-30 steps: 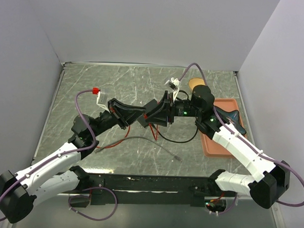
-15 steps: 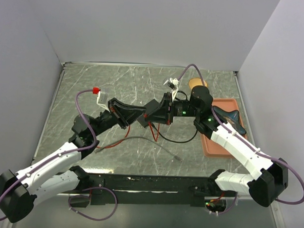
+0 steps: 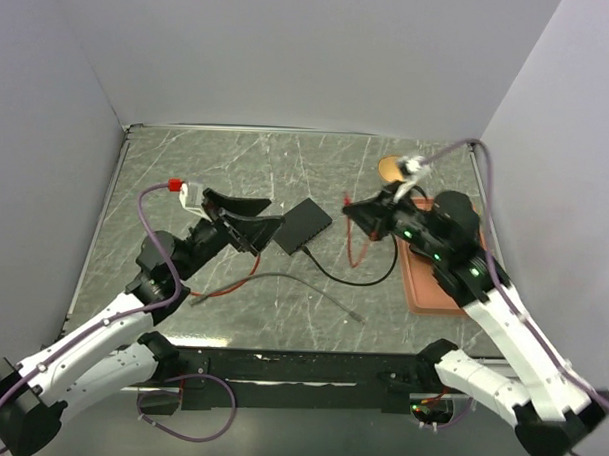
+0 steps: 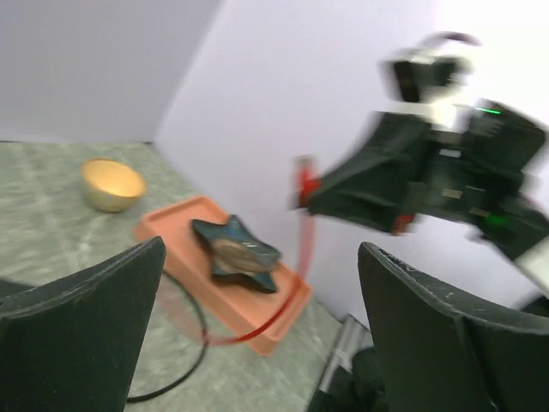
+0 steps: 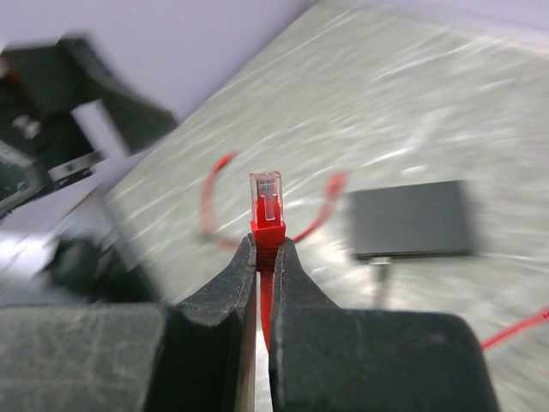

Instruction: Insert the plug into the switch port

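The plug (image 5: 267,206), clear-tipped with a red boot and red cable, is pinched upright in my shut right gripper (image 5: 268,249). From above, that gripper (image 3: 360,210) holds the plug (image 3: 346,201) just right of the flat black switch box (image 3: 303,226), a short gap between them. The box (image 5: 412,221) lies on the table; its switch port cannot be made out in any view. Left of the box, my left gripper (image 3: 250,218) stands wide open and holds nothing. Between its fingers (image 4: 77,335) the left wrist view shows the right gripper (image 4: 403,184) with the plug (image 4: 303,180).
An orange tray (image 3: 419,292) with a dark star-shaped dish (image 4: 236,249) sits at the right, and a small yellow bowl (image 3: 392,169) behind it. A black cable (image 3: 353,278) runs from the box, a grey cable (image 3: 312,288) lies in front, and red cable (image 3: 354,248) hangs down.
My left gripper opened, let go of the red cable and drew back left; the box still lies flat. My right gripper shut on the plug and pulled away to the right.
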`<state>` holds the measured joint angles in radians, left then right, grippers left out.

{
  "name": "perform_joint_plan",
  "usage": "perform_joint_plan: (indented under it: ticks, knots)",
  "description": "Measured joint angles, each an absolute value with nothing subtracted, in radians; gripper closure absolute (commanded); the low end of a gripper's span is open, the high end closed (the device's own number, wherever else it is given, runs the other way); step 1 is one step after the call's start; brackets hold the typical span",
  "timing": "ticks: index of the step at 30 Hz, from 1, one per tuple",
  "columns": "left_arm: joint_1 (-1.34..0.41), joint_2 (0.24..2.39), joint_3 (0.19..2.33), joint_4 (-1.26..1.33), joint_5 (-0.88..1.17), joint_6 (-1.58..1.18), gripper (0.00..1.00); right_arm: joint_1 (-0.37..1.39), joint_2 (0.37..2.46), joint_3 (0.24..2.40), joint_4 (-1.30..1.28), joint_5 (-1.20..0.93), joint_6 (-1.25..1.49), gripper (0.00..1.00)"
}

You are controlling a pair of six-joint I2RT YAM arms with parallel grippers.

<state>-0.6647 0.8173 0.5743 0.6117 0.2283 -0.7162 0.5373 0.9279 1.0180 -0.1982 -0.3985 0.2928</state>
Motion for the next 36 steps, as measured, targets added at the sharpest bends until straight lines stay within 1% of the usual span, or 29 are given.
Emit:
perform_joint_plan:
  ticks: [4, 5, 7, 10, 12, 15, 20, 22, 26, 29, 33, 36]
  knots:
    - [-0.664, 0.827, 0.601, 0.502, 0.116, -0.672, 0.01, 0.536, 0.834, 1.052, -0.300, -0.202, 0.234, 1.00]
    - [-0.664, 0.840, 0.612, 0.483, 0.101, -0.668, 0.03, 0.536, 0.836, 1.066, -0.311, -0.173, 0.222, 1.00]
    - [-0.653, 0.906, 0.643, 0.438, 0.073, -0.654, 0.03, 0.536, 0.865, 1.068, -0.315, -0.136, 0.207, 1.00]
    - [-0.614, 1.030, 0.689, 0.384, 0.075, -0.639, 0.03, 0.536, 0.953, 1.009, -0.297, -0.136, 0.207, 1.00]
    - [-0.572, 1.150, 0.742, 0.337, 0.088, -0.630, 0.04, 0.536, 1.033, 0.949, -0.281, -0.155, 0.210, 1.00]
    - [-0.511, 1.312, 0.808, 0.297, 0.108, -0.612, 0.03, 0.536, 1.222, 0.887, -0.282, -0.183, 0.211, 1.00]
    - [-0.428, 1.539, 0.905, 0.255, 0.176, -0.585, 0.01, 0.537, 1.483, 0.905, -0.281, -0.212, 0.202, 1.00]
    - [-0.405, 1.629, 0.959, 0.245, 0.210, -0.567, 0.03, 0.537, 1.543, 0.925, -0.280, -0.211, 0.196, 1.00]
    - [-0.380, 1.769, 1.060, 0.241, 0.294, -0.538, 0.07, 0.540, 1.607, 0.983, -0.276, -0.202, 0.179, 1.00]
    - [-0.376, 1.830, 1.097, 0.245, 0.345, -0.528, 0.09, 0.547, 1.631, 1.018, -0.265, -0.175, 0.165, 1.00]
    - [-0.376, 1.901, 1.142, 0.243, 0.393, -0.511, 0.12, 0.575, 1.677, 1.060, -0.263, -0.102, 0.147, 1.00]
    - [-0.376, 1.959, 1.184, 0.243, 0.418, -0.503, 0.16, 0.612, 1.729, 1.088, -0.267, -0.046, 0.130, 1.00]
